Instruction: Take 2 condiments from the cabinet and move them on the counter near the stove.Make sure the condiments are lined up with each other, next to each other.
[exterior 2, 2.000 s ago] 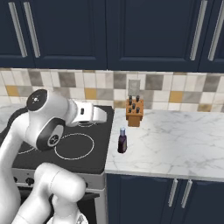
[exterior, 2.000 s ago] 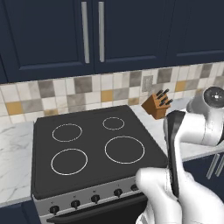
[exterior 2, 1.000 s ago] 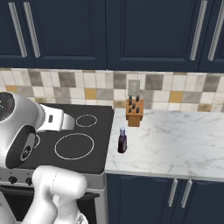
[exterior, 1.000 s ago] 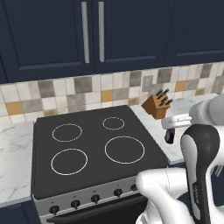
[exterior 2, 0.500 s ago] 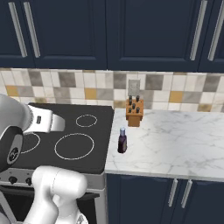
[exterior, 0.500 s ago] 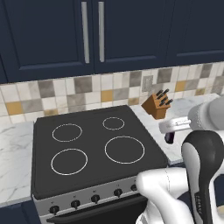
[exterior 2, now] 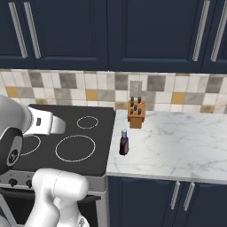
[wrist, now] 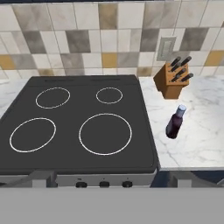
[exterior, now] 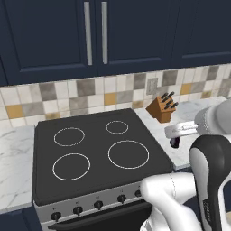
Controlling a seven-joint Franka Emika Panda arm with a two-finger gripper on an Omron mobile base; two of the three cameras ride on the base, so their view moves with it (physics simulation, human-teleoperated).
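Hand view looks down across the stove (wrist: 83,122) with its 4 white rings, and off to the right the maroon bottle (wrist: 175,122) stands upright on the marble bench (wrist: 197,131), just beside the cooktop's right edge and a little in front of the wooden knife block (wrist: 174,78). From this camera the bottle sits ahead and to the right, well apart from the hand, and the gripper's own tips are visible at the bottom edge, wide apart, so I can tell the gripper is open. Over in the right base view, the same maroon bottle (exterior 2: 124,142) with its blue-grey cap stands alone on the bench (exterior 2: 177,142), close to the stove (exterior 2: 71,142), the knife block (exterior 2: 136,113) behind it against the tiled wall, and the white arm (exterior 2: 26,128) bulks up on the left, over the cooktop, nowhere near touching the bottle. Left base view catches the bottle (exterior: 174,142) only partly, its lower half peeking out below a white arm link (exterior: 182,131), right of the stove (exterior: 99,153), with the knife block (exterior: 161,108) farther back. Only 1 condiment is on the bench so far.
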